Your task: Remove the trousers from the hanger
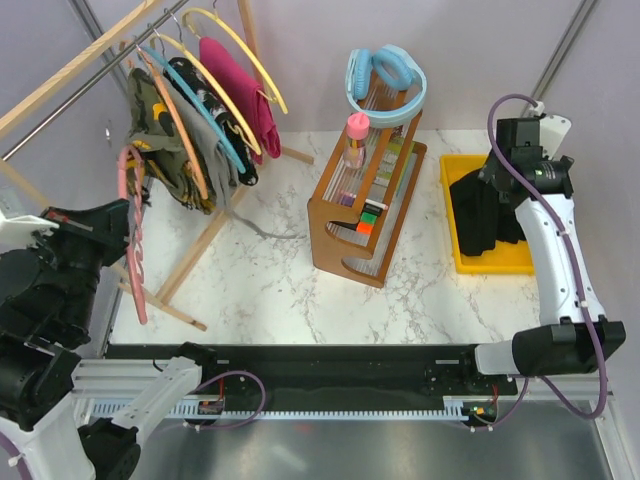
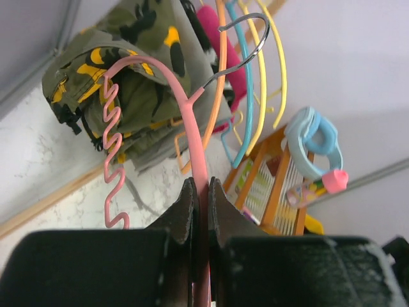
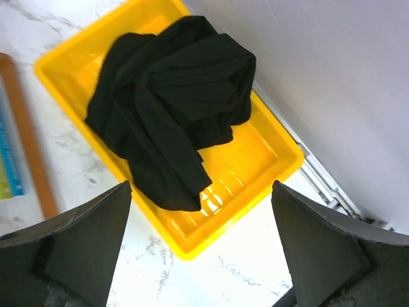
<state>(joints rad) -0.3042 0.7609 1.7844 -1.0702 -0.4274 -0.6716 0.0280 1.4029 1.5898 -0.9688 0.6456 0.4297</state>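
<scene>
Two pairs of trousers sit at opposite ends of the white marble table (image 1: 280, 290). At the far left, the olive-green camouflage trousers with orange-yellow patches (image 1: 165, 150) (image 2: 137, 77) are folded over an orange hanger on the pale wooden clothes rail (image 1: 80, 65). Their length drops straight down from it, beside a plain grey garment (image 1: 215, 150) and a magenta garment (image 1: 235, 75).

Near them, the left gripper (image 1: 122, 222) (image 2: 199, 192) has its fingers pressed together on a slim pink plastic hanger (image 1: 135, 270) (image 2: 185, 102). The top view shows this hanger running near to far. Only the left wrist view shows the pinch on its arm and its wire hook pointing away towards the rail, off the bar.

In the middle stands a brown wooden desk rack (image 1: 350, 220) carrying light-blue headphones (image 1: 390, 80).

At the right, the plain black trousers (image 1: 480, 215) (image 3: 172, 109) lie crumpled in a shallow yellow plastic tray (image 1: 495, 265) (image 3: 255, 160). The heap stretches along the tray's near-to-far length, with no clear waist or leg end. The right gripper (image 1: 505, 180) (image 3: 199, 192) hangs above it. In the top view the arm hides the fingers, but the right wrist view shows them spread wide, holding nothing.
</scene>
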